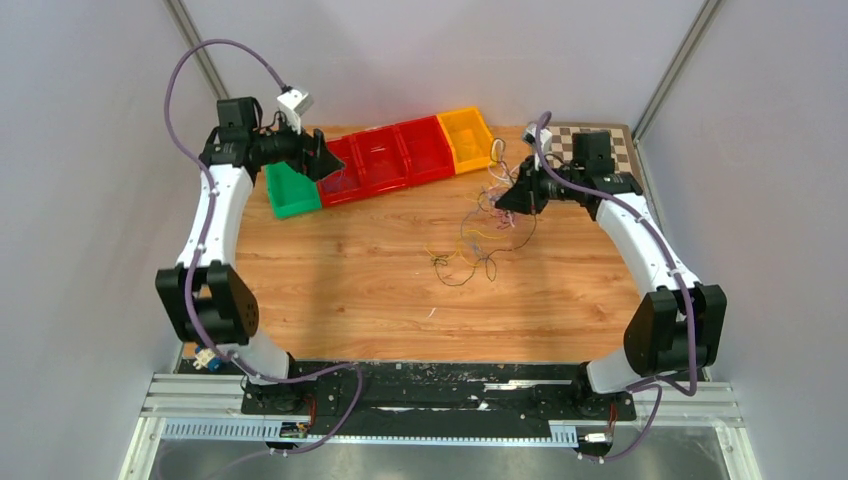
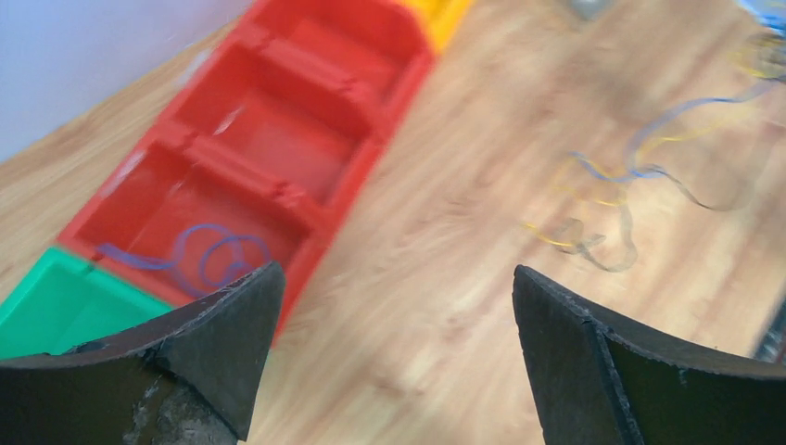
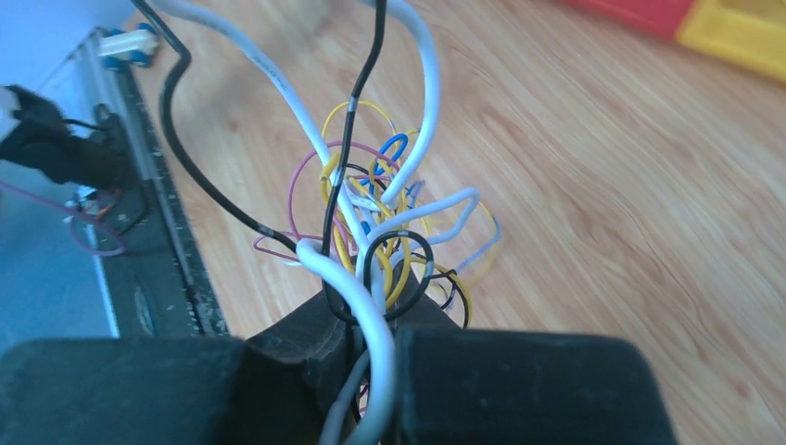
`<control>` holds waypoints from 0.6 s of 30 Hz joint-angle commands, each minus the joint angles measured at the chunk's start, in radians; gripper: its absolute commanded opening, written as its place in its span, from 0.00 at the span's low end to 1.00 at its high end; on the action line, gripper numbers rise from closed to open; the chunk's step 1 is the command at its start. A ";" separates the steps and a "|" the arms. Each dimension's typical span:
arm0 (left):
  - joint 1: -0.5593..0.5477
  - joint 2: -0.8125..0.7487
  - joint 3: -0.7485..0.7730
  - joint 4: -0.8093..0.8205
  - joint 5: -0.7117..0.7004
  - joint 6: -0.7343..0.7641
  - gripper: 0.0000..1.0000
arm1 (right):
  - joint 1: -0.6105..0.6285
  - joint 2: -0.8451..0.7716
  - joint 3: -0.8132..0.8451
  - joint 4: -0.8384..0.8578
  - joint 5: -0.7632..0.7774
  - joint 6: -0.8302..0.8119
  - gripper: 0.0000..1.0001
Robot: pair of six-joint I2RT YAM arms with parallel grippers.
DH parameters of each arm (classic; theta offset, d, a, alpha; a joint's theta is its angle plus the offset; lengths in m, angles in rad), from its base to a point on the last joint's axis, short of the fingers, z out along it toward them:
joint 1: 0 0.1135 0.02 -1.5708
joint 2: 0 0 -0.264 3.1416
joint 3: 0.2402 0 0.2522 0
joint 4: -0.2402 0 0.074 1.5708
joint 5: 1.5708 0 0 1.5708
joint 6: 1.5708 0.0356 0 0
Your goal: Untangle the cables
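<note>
**Separation in progress: 1 strand binned, knot held on the right**

Step in hand. The left fingers (image 2: 218,348) stand spread wide and empty above the red bins (image 2: 320,209). 1 bluish-purple strand (image 2: 219,256) lies coiled in the red compartment next to the green bin (image 2: 46,301), so a drop-off looks complete. The right fingers (image 3: 297,338) are clenched on the cables (image 3: 371,213), a knot of white, black, yellow and pink wires. It is held up at the right rear of the worktop (image 1: 350,290), and its lower loops trail onto the wood toward the centre.

Next move. The left arm likely needs to travel to the knot and pinch 1 loose loop low down, apart from the right grip. It would then draw the loop sideways while the right side holds firm. Wires this thin and limp demand an exact pinch.

Room. Bare worktop lies in front of and left of the knot. The bins line the rear edge, with the yellow bin (image 1: 466,135) near the right fingers. Walls close both sides.
</note>
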State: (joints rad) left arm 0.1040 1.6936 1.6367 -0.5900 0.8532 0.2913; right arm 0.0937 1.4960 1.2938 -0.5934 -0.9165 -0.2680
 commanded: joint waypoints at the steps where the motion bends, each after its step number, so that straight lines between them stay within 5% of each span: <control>1: -0.110 -0.225 -0.145 -0.057 0.168 0.074 1.00 | 0.080 -0.043 0.096 0.045 -0.120 0.077 0.00; 7: -0.336 -0.426 -0.448 0.113 0.166 0.012 0.97 | 0.169 -0.047 0.166 0.068 -0.175 0.133 0.00; 13: -0.457 -0.487 -0.583 0.390 0.092 -0.197 0.92 | 0.255 -0.078 0.176 0.083 -0.221 0.159 0.00; 18: -0.566 -0.466 -0.592 0.466 0.033 -0.226 0.93 | 0.306 -0.104 0.168 0.114 -0.220 0.195 0.00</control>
State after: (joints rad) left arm -0.3927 1.2484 1.0336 -0.3054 0.9287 0.1471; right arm 0.3679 1.4483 1.4277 -0.5537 -1.0908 -0.1139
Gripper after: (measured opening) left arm 0.927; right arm 0.094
